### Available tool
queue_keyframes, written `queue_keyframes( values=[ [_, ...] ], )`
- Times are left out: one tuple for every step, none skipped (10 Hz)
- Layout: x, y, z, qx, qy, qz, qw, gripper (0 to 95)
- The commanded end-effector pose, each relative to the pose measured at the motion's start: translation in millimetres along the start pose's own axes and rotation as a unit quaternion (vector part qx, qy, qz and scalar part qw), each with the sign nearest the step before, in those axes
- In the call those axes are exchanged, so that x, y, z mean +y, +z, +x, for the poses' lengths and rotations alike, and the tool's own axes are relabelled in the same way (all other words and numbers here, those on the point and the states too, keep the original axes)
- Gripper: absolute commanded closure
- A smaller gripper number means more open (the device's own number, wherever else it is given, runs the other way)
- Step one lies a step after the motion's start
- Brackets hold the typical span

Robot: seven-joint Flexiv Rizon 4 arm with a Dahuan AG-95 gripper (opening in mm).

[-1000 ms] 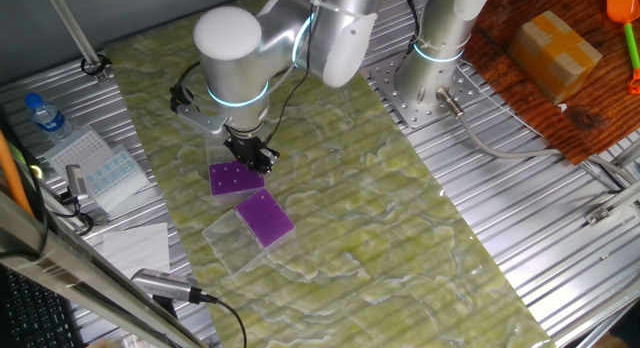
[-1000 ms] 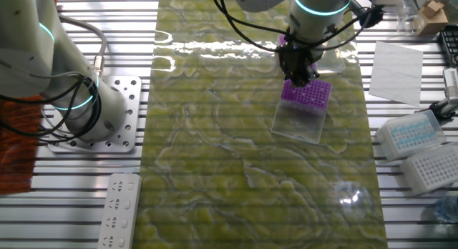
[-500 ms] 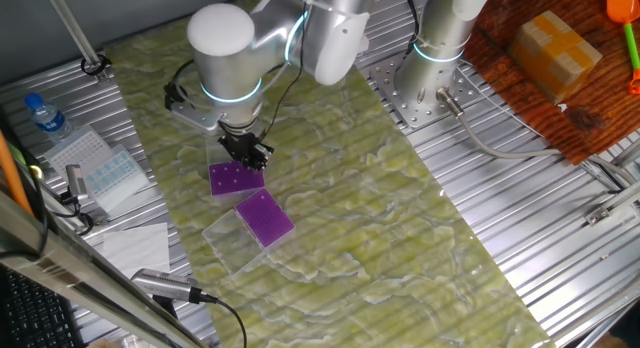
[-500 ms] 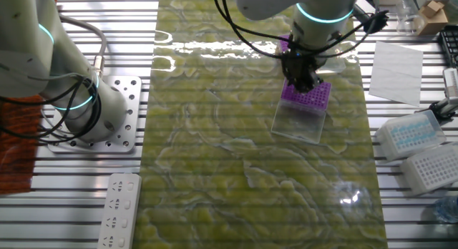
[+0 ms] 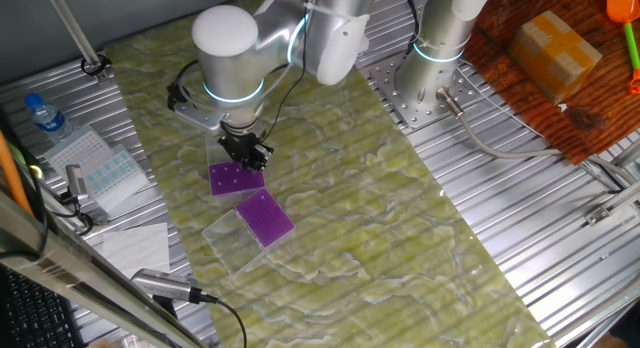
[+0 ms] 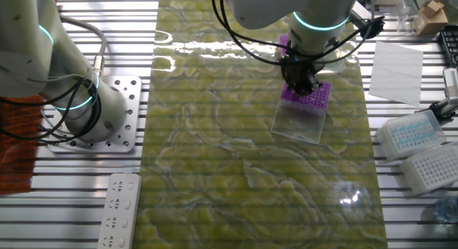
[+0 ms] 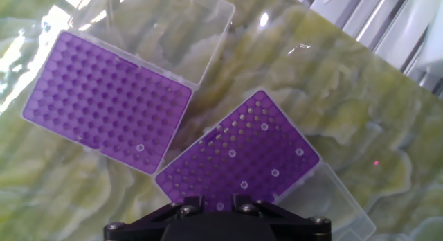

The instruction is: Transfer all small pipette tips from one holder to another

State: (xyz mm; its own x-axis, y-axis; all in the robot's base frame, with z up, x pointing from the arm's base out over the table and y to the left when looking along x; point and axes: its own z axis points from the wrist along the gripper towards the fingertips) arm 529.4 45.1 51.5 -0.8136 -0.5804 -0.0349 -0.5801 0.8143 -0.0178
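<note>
In the hand view two purple racks lie side by side. The right rack (image 7: pixel 256 147) holds several small pipette tips (image 7: pixel 265 127), seen as pale rings. The left rack (image 7: pixel 104 102) holds one tip (image 7: pixel 140 148) near its lower corner. My gripper (image 7: pixel 217 201) hovers over the near edge of the right rack, its jaws slightly apart, with one pale tip showing in the gap. In one fixed view my gripper (image 5: pixel 247 154) hangs over the upper rack (image 5: pixel 233 179), beside the lower rack (image 5: pixel 266 218). In the other fixed view my gripper (image 6: pixel 300 83) is low over a purple rack (image 6: pixel 315 96).
Clear lids lie open next to the racks (image 7: pixel 163 26) (image 7: pixel 336 199) (image 6: pixel 299 124). A second arm's base (image 5: pixel 425 83) stands behind. Spare tip boxes (image 6: pixel 411 134), papers (image 6: pixel 396 63) and a bottle (image 5: pixel 45 116) sit off the mat.
My gripper has shifted a little over the rack with the tips and come lower. In the last half second it has hardly moved. The racks have not moved.
</note>
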Motion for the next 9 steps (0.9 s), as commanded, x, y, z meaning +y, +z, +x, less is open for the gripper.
queue_keyframes(
  values=[
    [-0.5, 2.6, 0.1, -0.003, -0.002, 0.002, 1.0, 95.0],
    [-0.5, 2.6, 0.1, -0.004, -0.003, 0.002, 1.0, 95.0],
    [-0.6, 2.5, 0.1, -0.003, -0.003, 0.002, 1.0, 95.0],
    [-0.6, 2.5, 0.1, -0.003, -0.003, 0.002, 1.0, 95.0],
    [-1.0, -5.5, -0.6, -0.002, 0.0, -0.004, 1.0, 95.0],
    [-2.1, -18.0, -2.8, 0.005, 0.0, -0.008, 1.0, 95.0],
    [-2.1, -18.0, -2.8, 0.005, 0.0, -0.008, 1.0, 95.0],
    [-1.2, -30.8, -6.3, 0.011, 0.003, -0.011, 0.9999, 95.0],
    [1.3, -35.7, -9.0, 0.012, 0.007, -0.013, 0.9998, 95.0]
  ],
)
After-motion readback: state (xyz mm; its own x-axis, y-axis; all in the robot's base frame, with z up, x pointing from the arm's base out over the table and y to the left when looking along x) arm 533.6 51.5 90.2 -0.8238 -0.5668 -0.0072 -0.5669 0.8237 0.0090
